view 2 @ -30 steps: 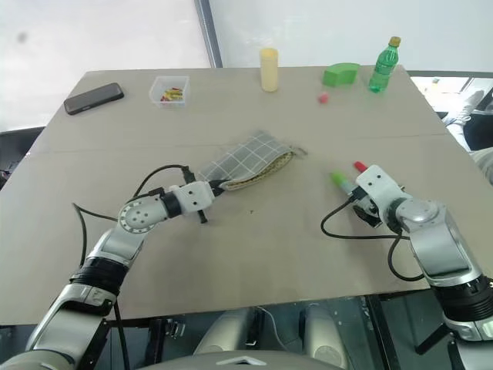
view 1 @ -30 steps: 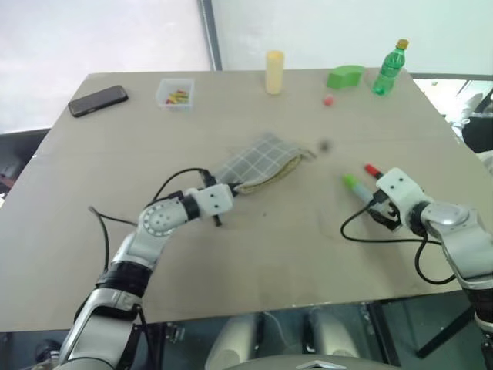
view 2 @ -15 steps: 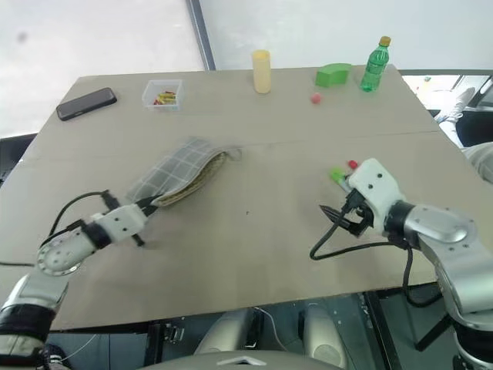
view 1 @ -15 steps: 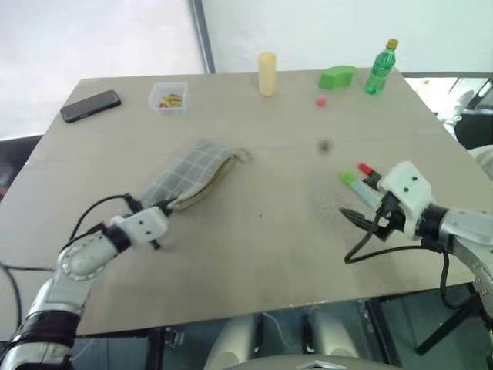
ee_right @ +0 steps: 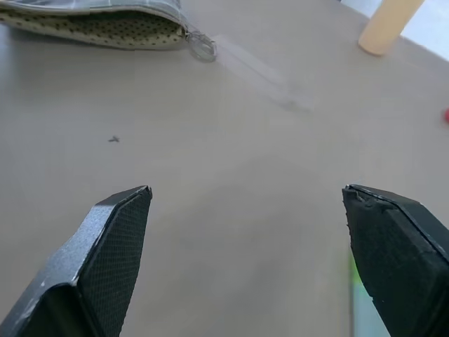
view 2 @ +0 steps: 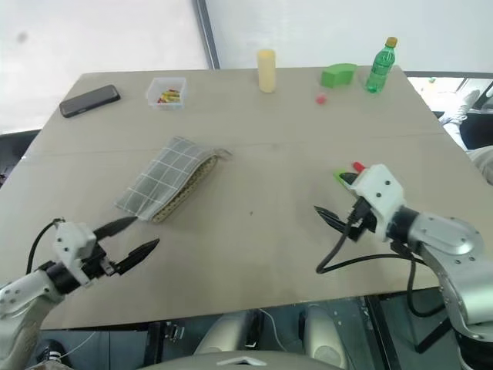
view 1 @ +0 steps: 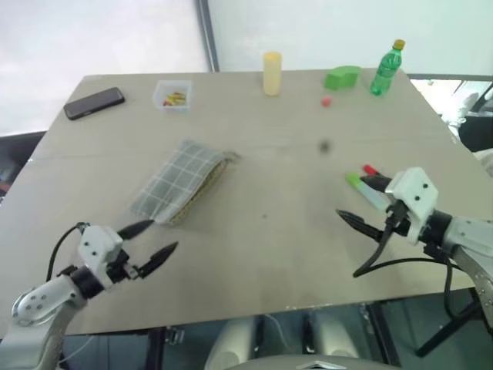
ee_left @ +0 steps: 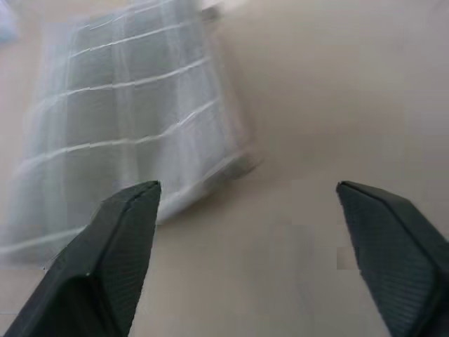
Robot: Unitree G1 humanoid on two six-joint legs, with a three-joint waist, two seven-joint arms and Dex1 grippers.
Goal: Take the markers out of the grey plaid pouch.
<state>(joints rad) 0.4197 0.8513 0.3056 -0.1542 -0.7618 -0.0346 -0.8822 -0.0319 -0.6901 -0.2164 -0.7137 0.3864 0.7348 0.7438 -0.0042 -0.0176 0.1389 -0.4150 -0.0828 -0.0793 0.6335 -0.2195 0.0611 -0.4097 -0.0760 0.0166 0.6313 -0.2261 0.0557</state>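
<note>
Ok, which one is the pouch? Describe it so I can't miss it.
Start at the table and look to its left half, nearer the robot than the phone and the clear box. The pouch lies flat there, just ahead of the left end effector. It is the only fabric thing: grey with thin white grid lines.

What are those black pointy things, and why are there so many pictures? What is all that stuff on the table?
The black points are a robot's fingers. It has two arms, each ending in a gripper of two fingers. Two pictures come from cameras in its head, looking down at the table. The other two come from small cameras on its wrists, looking out between the fingers.

The left gripper and the right gripper are both open and hold nothing. The grey plaid pouch lies flat on the table. Two markers, one with a green cap and one with a red cap, lie beside the right gripper. Farther back are a black phone, a small clear box, a pale yellow cylinder, a small red ball and a green bottle.
</note>
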